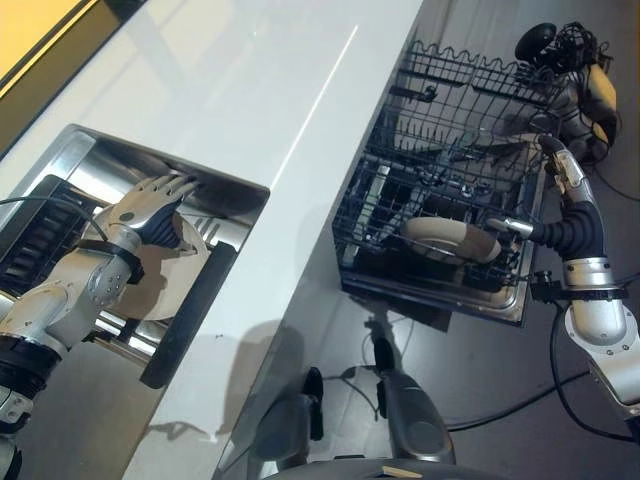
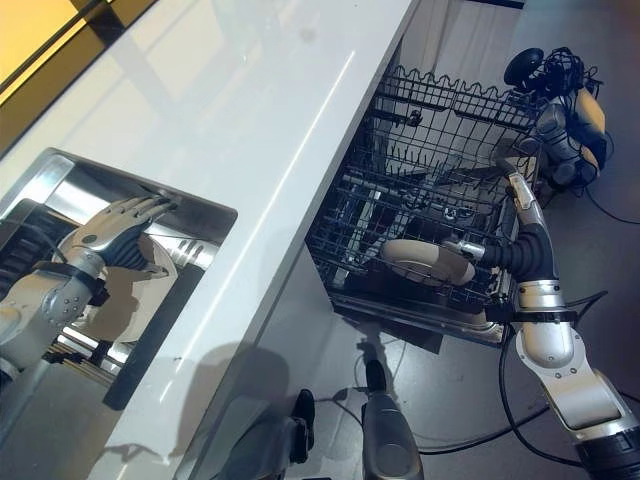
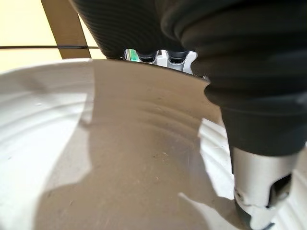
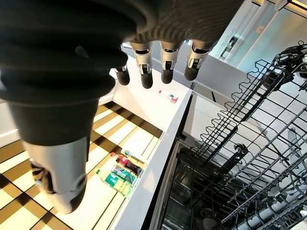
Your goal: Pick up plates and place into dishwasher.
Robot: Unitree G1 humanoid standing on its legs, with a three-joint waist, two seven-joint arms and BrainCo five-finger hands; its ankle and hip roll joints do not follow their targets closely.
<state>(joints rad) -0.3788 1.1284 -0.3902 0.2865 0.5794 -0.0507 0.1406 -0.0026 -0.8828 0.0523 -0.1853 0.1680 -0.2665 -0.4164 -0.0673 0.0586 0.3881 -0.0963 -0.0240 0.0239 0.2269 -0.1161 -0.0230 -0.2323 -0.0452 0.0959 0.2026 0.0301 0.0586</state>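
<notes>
White plate (image 3: 120,158) by open left hand (image 1: 150,205) in sink (image 1: 70,150); right hand (image 2: 520,225), fingers (image 4: 165,64) relaxed, beside dishwasher rack (image 1: 450,190) holding another plate (image 1: 450,240).

A long white counter (image 1: 270,110) runs from near to far through the middle of the scene, glossy, with a thin bright streak of light along it. A steel sink (image 1: 80,165) is set into its left part, its walls shining. Along the far left edge lies a yellow surface (image 1: 30,25) bordered by a dark strip. To the right of the counter the floor (image 1: 480,370) is dark grey and smooth. In the right wrist view a floor of pale and brown stripes (image 4: 120,129) shows beside the white counter edge, with bright panels (image 4: 268,28) beyond.
</notes>
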